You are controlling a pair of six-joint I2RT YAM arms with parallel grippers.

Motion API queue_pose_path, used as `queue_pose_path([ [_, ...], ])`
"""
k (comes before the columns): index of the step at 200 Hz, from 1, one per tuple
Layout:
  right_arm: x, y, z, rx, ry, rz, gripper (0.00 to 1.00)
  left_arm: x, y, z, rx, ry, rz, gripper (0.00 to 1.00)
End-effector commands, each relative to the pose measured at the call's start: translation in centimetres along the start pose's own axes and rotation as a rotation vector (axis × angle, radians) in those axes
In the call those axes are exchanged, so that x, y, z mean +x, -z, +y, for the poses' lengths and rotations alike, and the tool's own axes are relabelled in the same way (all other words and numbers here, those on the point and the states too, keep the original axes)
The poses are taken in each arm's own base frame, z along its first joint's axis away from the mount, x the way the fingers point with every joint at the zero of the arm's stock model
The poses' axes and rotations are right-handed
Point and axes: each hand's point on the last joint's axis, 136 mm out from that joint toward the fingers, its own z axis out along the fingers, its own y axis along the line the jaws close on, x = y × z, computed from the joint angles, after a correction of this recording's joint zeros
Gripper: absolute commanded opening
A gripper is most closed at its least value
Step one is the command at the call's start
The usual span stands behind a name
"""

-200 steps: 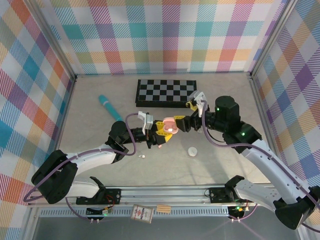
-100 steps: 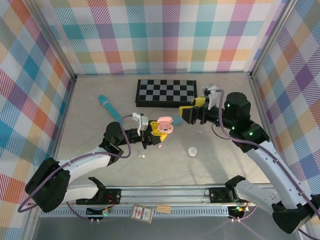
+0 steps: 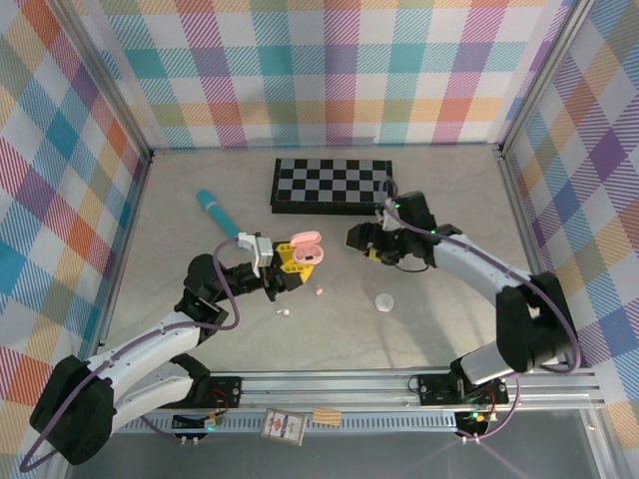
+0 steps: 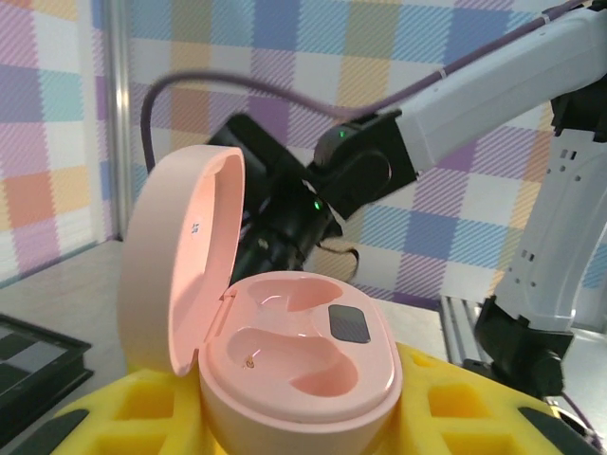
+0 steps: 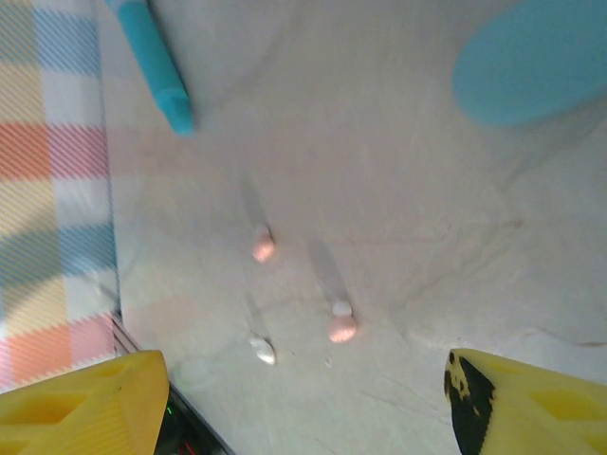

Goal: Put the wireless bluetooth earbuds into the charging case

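My left gripper (image 3: 290, 257) is shut on the open pink charging case (image 3: 303, 247), left of the table's middle. In the left wrist view the case (image 4: 294, 351) sits between yellow fingers (image 4: 455, 408), lid up and both wells empty. The right gripper (image 3: 361, 239) hovers just right of the case, open with nothing in it (image 5: 303, 408). Below it on the table lie two pink earbuds (image 5: 263, 245) (image 5: 341, 325) and a white one (image 5: 261, 351). From above, a pink earbud (image 3: 319, 290) and a white earbud (image 3: 283, 312) lie in front of the case.
A folded chessboard (image 3: 329, 185) lies at the back. The teal stick (image 3: 218, 215) lies at the left. A white round case (image 3: 384, 301) sits right of centre. A pale blue case (image 5: 541, 57) lies near the right gripper. Plaid walls close in three sides.
The left gripper has carried the pink case to the left. The right gripper has drawn away from the case, dropped low over the table and narrowed a little.
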Motion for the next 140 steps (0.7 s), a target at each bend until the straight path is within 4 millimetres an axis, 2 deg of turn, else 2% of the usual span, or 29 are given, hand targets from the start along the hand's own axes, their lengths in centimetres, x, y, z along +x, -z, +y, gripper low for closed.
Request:
queue_pose_path([
  [1, 1.1, -2.2, 2.4, -0.051, 0.073, 0.071, 0.76, -0.4, 1.3, 1.6, -0.086, -0.006, -0.028, 0.33],
  [31, 2.8, -5.4, 2.6, -0.012, 0.221, 0.131, 0.73, -0.8, 3.2, 4.6, -0.229, 0.012, -0.067, 0.33],
  [53, 3.7, -7.0, 2.4, -0.002, 0.249, 0.196, 0.71, -1.2, 4.1, 5.9, -0.288, 0.014, -0.086, 0.33],
  [79, 4.6, -8.9, 2.7, -0.016, 0.299, 0.266, 0.70, -1.3, 4.2, 6.2, -0.297, 0.014, -0.089, 0.33],
  [116, 3.8, -11.5, 2.3, -0.015, 0.327, 0.306, 0.67, -1.7, 4.3, 6.3, -0.303, 0.016, -0.100, 0.33],
  [140, 4.2, -12.5, 1.7, -0.022, 0.315, 0.345, 0.66, -1.9, 4.4, 6.3, -0.310, 0.015, -0.100, 0.33],
])
